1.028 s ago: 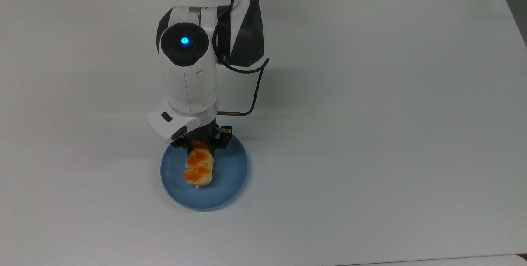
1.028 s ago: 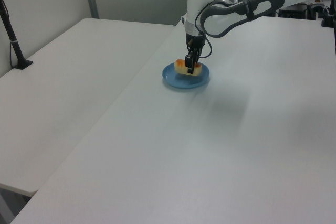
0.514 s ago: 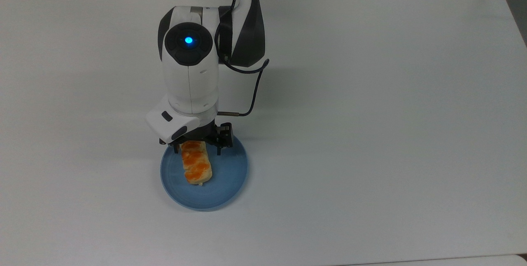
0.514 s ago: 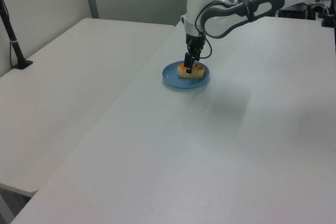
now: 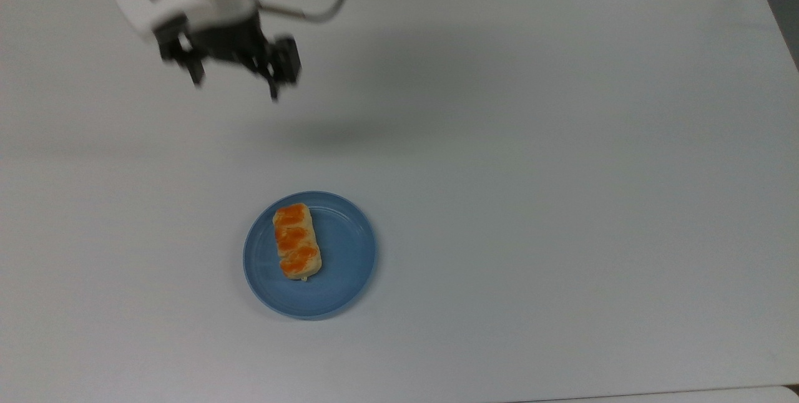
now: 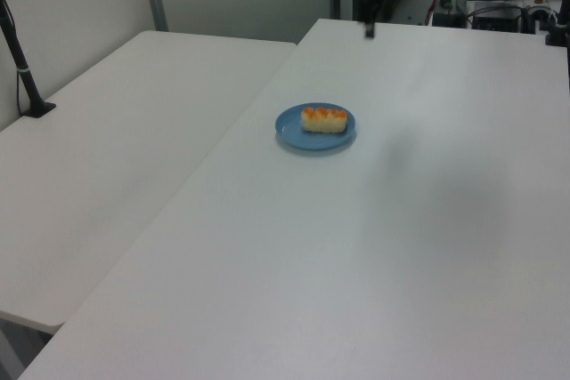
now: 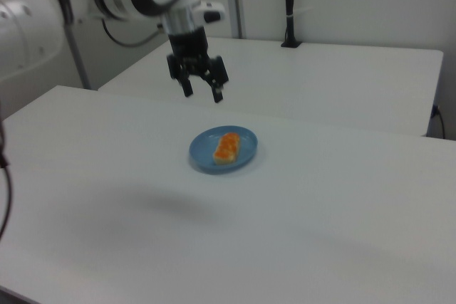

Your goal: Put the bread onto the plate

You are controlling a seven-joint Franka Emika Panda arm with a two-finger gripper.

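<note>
One bread (image 5: pixel 298 249) lies on the plate (image 5: pixel 346 266), apparently off-centre; the gripper (image 5: pixel 235 82) hangs well apart, fingers spread.

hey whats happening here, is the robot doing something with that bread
The small oblong loaf with an orange-brown glazed top already lies on the round blue plate, toward the top view's left side of it, on a white table. The Franka arm's black two-finger gripper hangs open and empty above the table, well away from the plate. The placing looks done.
</note>
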